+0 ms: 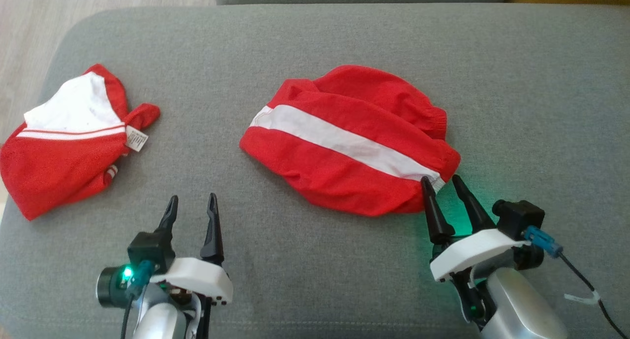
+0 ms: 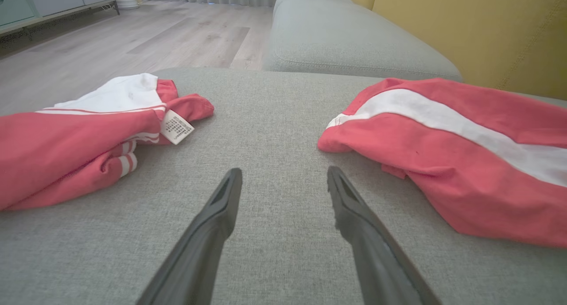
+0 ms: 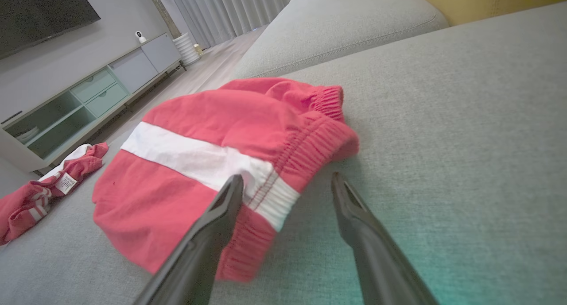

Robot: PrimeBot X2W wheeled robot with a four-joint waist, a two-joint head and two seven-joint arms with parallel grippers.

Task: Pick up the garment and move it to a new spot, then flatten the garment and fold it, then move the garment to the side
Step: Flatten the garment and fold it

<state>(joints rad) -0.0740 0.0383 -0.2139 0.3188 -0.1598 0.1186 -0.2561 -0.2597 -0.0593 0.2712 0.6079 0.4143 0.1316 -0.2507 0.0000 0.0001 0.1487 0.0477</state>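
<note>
Left gripper (image 1: 192,197) spread empty above grey cushion (image 1: 315,44), right gripper (image 1: 439,179) spread at waistband corner of red white-striped garment (image 1: 344,147) mid-cushion, second red garment (image 1: 64,157) far left, its white care label (image 1: 136,138) too small to read

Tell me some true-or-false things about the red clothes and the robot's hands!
1. Two red garments lie on the grey cushion: a striped garment and a labelled garment. True.
2. The left hand and the right hand are both open. True.
3. The right hand lifts the striped garment into the air. False: the garment lies on the cushion, with the open hand at its waistband edge.
4. The left hand touches the labelled garment. False: it is over bare cushion, apart from both garments.
</note>
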